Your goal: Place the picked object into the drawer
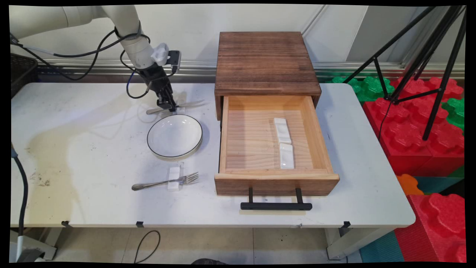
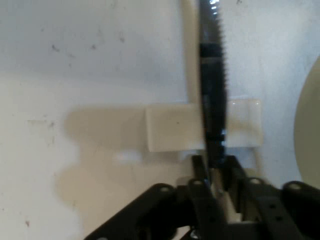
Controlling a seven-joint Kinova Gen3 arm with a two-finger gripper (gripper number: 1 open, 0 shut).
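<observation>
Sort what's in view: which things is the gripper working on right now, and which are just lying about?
In hand:
gripper, closed on the knife
white rest under the knife

Lying about:
plate
fork on a second rest
open wooden drawer holding two spare rests

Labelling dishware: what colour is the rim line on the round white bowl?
Thin black line around the round white bowl's rim; clearest in main view.
</observation>
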